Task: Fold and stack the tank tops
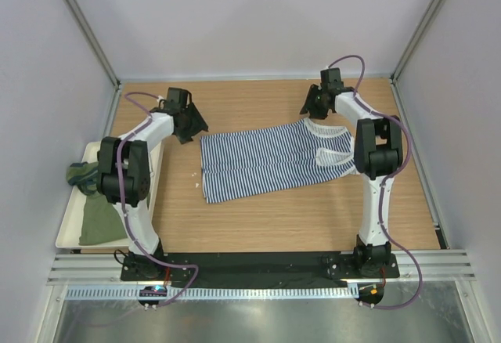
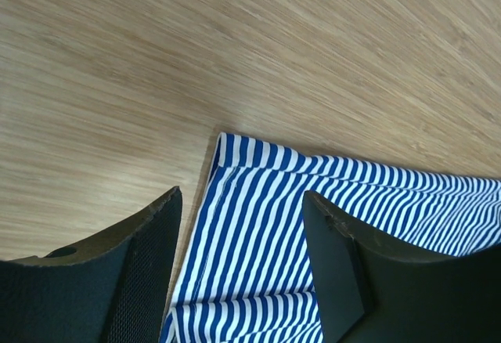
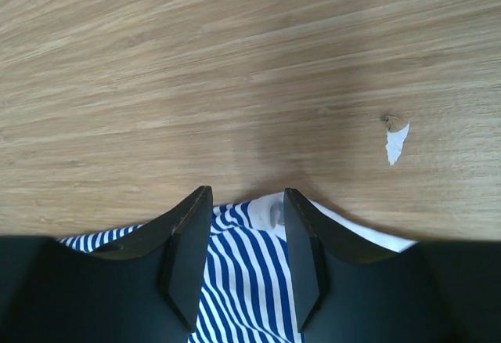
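We are hovering our left gripper [image 2: 241, 202], jaws apart, over a hem corner of the striped tank top [image 1: 258, 163]. Our right gripper [image 3: 247, 194], also apart, is straddling its white-trimmed underarm corner. The olive tank top [image 1: 98, 219] is lying in the tray [image 1: 67, 229], outboard of the left arm.
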`<state>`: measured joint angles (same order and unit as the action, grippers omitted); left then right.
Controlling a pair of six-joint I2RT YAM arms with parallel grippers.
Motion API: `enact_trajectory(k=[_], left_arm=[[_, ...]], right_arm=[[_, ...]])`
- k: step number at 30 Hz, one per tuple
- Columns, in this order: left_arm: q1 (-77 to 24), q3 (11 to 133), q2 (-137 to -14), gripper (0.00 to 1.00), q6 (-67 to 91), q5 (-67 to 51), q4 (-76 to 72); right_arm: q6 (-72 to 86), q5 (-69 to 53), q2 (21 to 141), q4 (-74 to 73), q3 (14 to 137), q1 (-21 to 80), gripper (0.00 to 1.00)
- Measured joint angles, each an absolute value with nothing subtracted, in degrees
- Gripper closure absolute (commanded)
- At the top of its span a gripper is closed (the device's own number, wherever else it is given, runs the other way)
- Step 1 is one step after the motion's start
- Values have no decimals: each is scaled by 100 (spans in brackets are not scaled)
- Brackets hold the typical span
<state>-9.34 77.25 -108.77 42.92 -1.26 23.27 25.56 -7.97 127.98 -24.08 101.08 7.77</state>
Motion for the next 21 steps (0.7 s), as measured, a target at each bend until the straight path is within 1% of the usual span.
enact_trajectory(k=[4,6,9,10,11,12,15,16,17,18,21], left_arm=[[-930,7887,-11142,37,4248,-123,2414],[-930,7955,-11268,37,4213,-126,2486],[-930,8025,-11437,38,4169,-123,2561],[-930,8040,-11487,39,4154,-119,2606],[-930,8064,-11507,40,4152,-121,2633],[-928,8093,-11515,41,4145,-110,2648],[-928,8259,-11646,60,4134,-106,2685],[-923,8361,-11747,70,4128,-108,2698],[-923,8484,-11848,74,4147,-119,2716],[-919,8576,-11917,81,4125,-113,2689],[-908,8674,-12027,92,4108,-130,2672]], right_arm=[[2558,-819,12912,-2443,10191,777,63],[2561,-840,12958,-2460,10200,777,64],[2545,-897,13008,-2495,10200,777,83],[2543,-919,13017,-2502,10200,777,95],[2530,-943,13028,-2506,10202,777,98],[2554,-965,13037,-2521,10202,777,99],[2563,-1022,13065,-2539,10226,777,99],[2561,-1031,13065,-2543,10232,777,99],[2561,-1033,13065,-2541,10232,777,99],[2561,-1033,13065,-2539,10232,777,99],[2561,-1031,13065,-2543,10232,777,99]])
